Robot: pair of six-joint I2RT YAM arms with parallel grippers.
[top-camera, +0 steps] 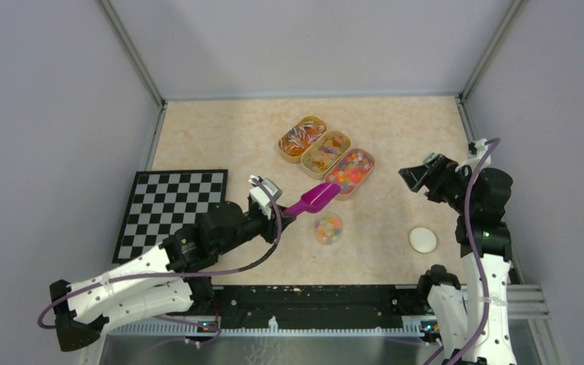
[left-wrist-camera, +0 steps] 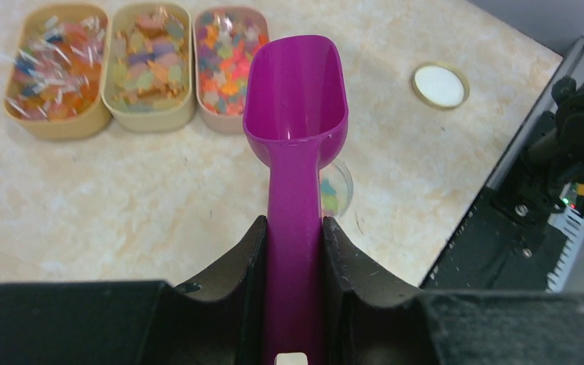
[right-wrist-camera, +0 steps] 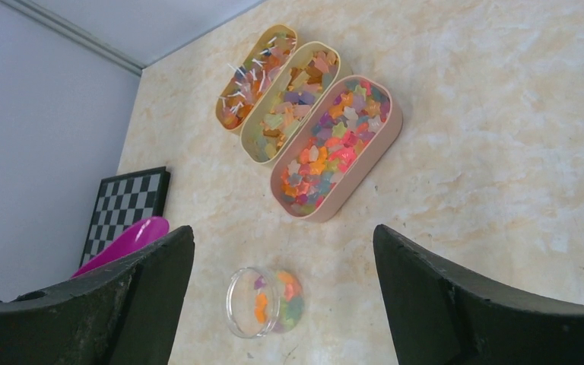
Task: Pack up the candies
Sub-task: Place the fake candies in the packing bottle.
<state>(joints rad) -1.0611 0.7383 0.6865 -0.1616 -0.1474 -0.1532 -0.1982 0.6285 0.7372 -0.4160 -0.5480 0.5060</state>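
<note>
Closest to the left wrist lens, the left tool (left-wrist-camera: pixel 293 228) has its two fingers pressed against the handle of a purple scoop (left-wrist-camera: pixel 295 99). The hold sits low on the handle, so the bowl reaches well out ahead of the tool. The bowl looks empty. Its mouth hangs over the near end of the closest of three trays (left-wrist-camera: pixel 150 114), where the candies (left-wrist-camera: pixel 226 65) lie heaped beyond the tool. A small clear jar (left-wrist-camera: pixel 336 194) stands just under the scoop's neck, a little right of the tool. That probably keeps the carry from tray to jar short. Its white lid (left-wrist-camera: pixel 440 85) lies off to the right, apart from the jar, leaving the mouth free.

In the right wrist view, the right tool (right-wrist-camera: pixel 283 236) is spread wide with nothing between its fingers. The jar sits below and between them with a few candies inside, and the full trays lie farther ahead.

From above, the right tool hangs clear of the desk (top-camera: pixel 395 129), well to the side of the jar, likely waiting for the lid. A chessboard (top-camera: pixel 171 209) lies to the left of the left tool and plays no part. Filling seems barely begun.
</note>
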